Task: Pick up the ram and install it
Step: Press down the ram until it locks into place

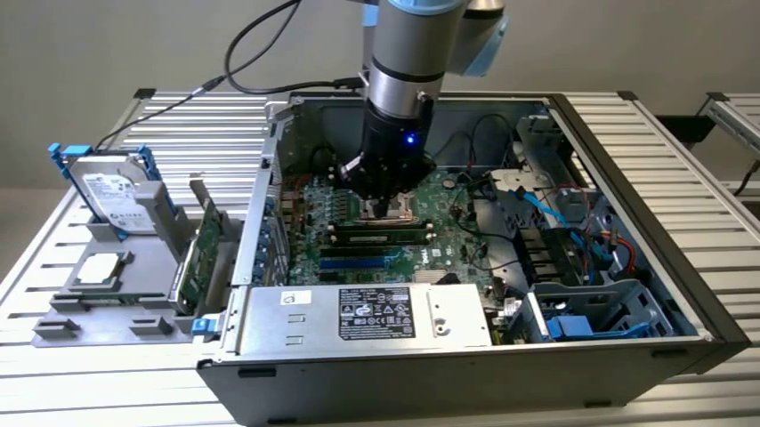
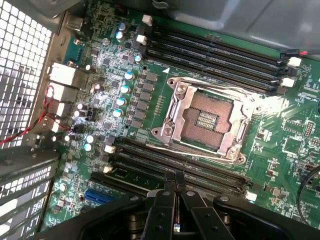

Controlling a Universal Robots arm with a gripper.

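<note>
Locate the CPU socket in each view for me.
Exterior view: the CPU socket sits mid-motherboard, directly beneath the gripper.
Wrist view: the CPU socket lies between two banks of memory slots, just past the gripper.
Shared landmark: the gripper, shut, beside the socket.

- exterior view's evenly lit and kinda soft, no harsh shadows on the ribbed metal table (image 1: 107, 365)
- wrist view: glare off the shiny metal cpu socket frame (image 2: 210, 122), black gripper (image 2: 172, 187) looks blurry up close
</note>
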